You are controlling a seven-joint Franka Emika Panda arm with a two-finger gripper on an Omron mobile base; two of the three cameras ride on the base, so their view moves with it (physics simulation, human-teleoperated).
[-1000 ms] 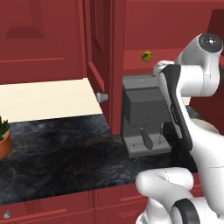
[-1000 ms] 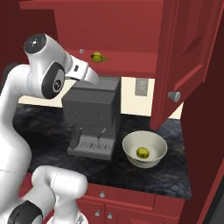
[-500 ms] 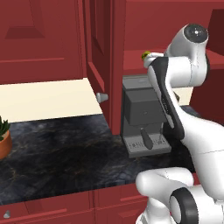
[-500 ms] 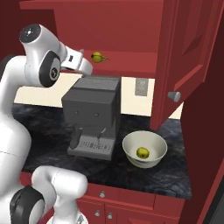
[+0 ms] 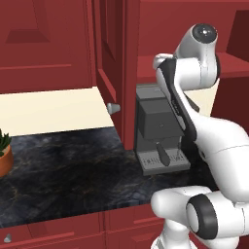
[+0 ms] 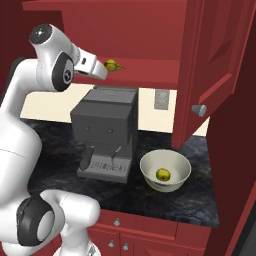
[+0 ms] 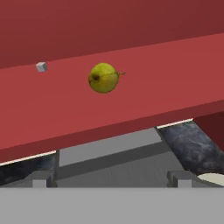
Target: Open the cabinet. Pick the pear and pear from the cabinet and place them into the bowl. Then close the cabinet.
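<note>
Dark marble counter [image 6: 200, 200] is being occupied by the coffee machine [image 6: 107, 132] and bowl [image 6: 165, 170] with one pear [image 6: 162, 174] inside, while the other pear [image 7: 104, 78] is being faced on the open cabinet [image 6: 150, 75] shelf by the gripper [image 6: 100, 70], jaws spread, nothing gripped

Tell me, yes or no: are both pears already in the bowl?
No. The bowl holds one pear; the other pear lies on the cabinet shelf.
</note>
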